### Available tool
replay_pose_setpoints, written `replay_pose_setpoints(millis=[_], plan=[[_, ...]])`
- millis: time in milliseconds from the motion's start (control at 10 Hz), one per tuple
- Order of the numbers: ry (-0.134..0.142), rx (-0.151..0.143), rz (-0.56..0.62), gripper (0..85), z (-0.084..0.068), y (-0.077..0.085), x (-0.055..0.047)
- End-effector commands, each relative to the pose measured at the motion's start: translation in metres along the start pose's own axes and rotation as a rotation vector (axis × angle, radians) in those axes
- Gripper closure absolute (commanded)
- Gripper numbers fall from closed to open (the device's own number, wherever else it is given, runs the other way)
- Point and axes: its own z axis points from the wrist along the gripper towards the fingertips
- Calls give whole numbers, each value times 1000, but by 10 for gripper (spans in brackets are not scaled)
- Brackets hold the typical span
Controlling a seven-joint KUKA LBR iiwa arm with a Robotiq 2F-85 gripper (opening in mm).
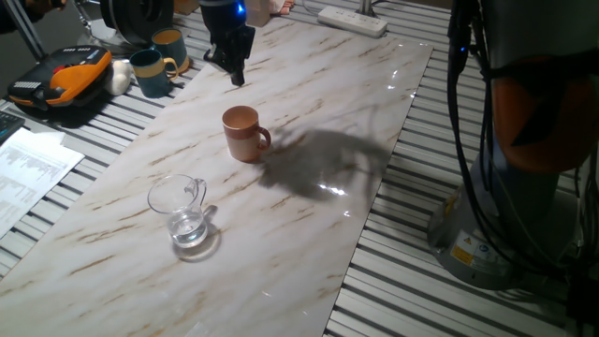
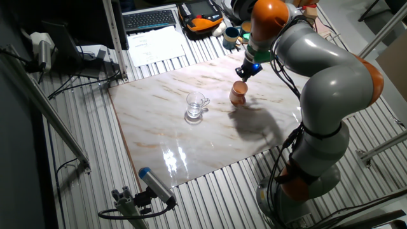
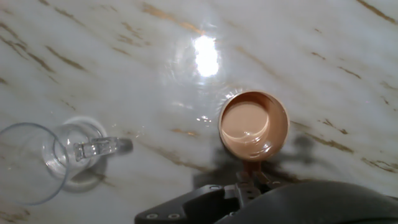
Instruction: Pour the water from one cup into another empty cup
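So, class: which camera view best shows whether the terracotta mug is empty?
The hand view: it looks straight down into the terracotta mug, showing its whole inside, where nothing clearly lies. One fixed view shows its side, handle and part of the rim; the other fixed view shows it small, below the gripper.

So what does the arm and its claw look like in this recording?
Bulky grey rounded arm segments with orange joint bands, black cables along the base, a yellow warning sticker low down. The small black claw hangs under a wrist glowing with a blue light.
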Motion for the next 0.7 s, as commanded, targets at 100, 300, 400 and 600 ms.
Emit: replay_pose_setpoints(millis=[100,300,400,600], plan=[[-9,10,-22,680,0,1,0],[-30,29,-33,850,-1,2,-1],[-29,34,-22,850,-1,3,-1],[-44,19,16,850,-1,2,-1]])
